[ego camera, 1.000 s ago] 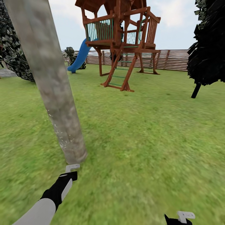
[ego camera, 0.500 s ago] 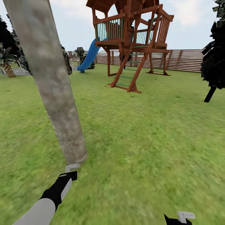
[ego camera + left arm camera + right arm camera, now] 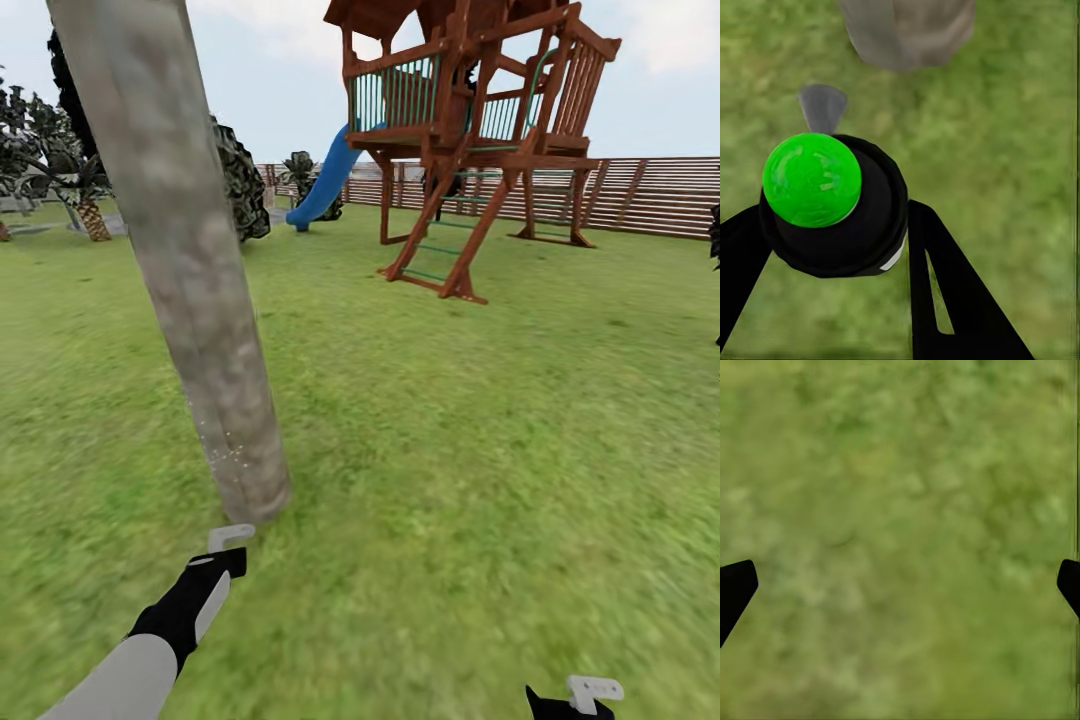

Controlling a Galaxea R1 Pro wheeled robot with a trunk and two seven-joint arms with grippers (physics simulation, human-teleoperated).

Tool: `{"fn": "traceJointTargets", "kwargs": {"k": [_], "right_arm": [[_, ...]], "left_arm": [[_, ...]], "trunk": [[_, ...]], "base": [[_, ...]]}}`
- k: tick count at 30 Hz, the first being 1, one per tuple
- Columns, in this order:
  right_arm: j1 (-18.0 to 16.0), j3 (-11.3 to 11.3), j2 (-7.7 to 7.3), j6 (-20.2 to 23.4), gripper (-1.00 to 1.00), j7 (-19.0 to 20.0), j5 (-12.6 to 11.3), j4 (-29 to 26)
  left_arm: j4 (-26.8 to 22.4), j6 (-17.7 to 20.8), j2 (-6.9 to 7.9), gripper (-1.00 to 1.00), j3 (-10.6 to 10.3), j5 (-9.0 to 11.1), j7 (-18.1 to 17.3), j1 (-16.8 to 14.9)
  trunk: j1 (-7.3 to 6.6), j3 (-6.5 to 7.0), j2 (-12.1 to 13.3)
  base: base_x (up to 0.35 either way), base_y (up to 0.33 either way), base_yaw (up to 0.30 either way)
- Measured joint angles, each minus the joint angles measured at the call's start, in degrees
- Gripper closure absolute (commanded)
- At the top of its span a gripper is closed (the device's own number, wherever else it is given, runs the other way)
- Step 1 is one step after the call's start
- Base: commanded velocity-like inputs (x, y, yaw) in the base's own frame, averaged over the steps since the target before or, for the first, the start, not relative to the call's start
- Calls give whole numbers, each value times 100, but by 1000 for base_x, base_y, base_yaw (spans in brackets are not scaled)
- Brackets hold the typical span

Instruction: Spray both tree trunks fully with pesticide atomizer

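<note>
Atomizer [image 3: 832, 206] between left jaws, near trunk [image 3: 190, 280]

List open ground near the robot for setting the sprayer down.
Open lawn runs from the tree trunk across to the right gripper and back toward the playset. Tight spot: the trunk's base, right ahead of the left gripper, which holds the sprayer.

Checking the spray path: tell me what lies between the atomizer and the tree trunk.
Nothing but bare grass. The left wrist view shows the atomizer facing the tree trunk across an open stretch.
</note>
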Motion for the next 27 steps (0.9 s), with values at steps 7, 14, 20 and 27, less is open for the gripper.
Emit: {"fn": "traceJointTargets", "kwargs": {"k": [7,14,20,27], "right_arm": [[0,1,0,0,-100,1,0,0],[0,3,0,0,-100,1,0,4],[0,3,0,0,-100,2,0,8],[0,4,0,0,-100,2,0,9]], "left_arm": [[0,0,0,100,3,-7,0,-1],[3,0,0,100,4,0,0,3],[8,0,0,100,3,1,0,5],[9,-9,0,100,-3,-5,0,1]], "trunk": [[0,0,0],[0,0,0],[0,0,0],[0,0,0]], "base": [[15,-265,37],[194,-193,262],[61,-32,274],[3,-5,269]]}}
